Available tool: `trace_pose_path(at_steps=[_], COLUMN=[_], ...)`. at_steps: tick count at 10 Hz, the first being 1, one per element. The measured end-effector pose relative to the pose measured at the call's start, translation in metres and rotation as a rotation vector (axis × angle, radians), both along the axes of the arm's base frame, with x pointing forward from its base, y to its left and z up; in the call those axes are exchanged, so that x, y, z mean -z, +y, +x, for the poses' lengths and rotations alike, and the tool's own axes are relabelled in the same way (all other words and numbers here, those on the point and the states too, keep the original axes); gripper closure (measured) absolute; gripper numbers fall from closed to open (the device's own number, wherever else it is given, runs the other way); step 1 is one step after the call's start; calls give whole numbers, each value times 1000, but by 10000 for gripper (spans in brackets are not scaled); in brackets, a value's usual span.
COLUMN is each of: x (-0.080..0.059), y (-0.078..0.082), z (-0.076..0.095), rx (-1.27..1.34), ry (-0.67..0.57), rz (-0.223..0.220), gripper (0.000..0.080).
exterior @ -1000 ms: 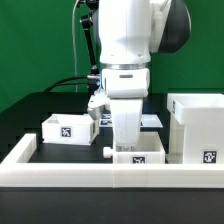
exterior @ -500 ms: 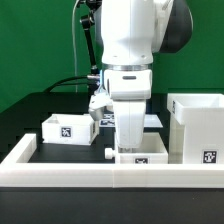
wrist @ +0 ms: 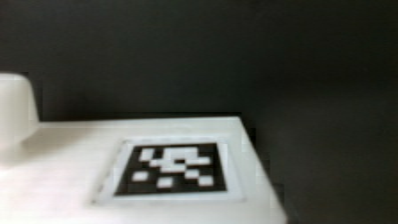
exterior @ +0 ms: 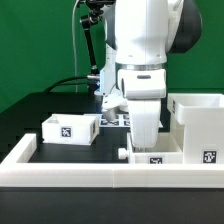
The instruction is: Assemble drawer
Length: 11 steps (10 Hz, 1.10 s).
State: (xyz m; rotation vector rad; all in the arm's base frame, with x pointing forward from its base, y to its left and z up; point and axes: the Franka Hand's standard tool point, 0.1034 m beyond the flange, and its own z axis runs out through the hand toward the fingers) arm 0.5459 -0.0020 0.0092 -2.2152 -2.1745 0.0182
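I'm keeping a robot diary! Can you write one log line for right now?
pincer: down at small box, grip hidden | big box: just beside, on exterior view's right | other small box: apart, untouched

Setting: robotics lab, a fenced test bench.
Backdrop: green curtain [exterior: 40, 45], 12 o'clock.
Bench: black tabletop [exterior: 45, 108] — white rail [exterior: 60, 172] at 6 o'clock.
Markers: printed tag [exterior: 63, 128] on a drawer part [exterior: 86, 130].

We see the gripper [exterior: 148, 142] and the small tagged box [exterior: 155, 158] under it shifted closer to the tall case [exterior: 200, 125], now just beside it.
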Motion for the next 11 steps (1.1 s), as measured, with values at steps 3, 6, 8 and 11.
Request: trace_pose_path(at_steps=[3, 6, 8, 11], x=[0, 1, 0, 0], y=[-1, 8, 20, 20], z=[1, 1, 2, 3], rx=[2, -12, -43, -35], ry=[-4, -17, -19, -20], rz=[0, 1, -5, -9], gripper=[758, 758, 758, 758])
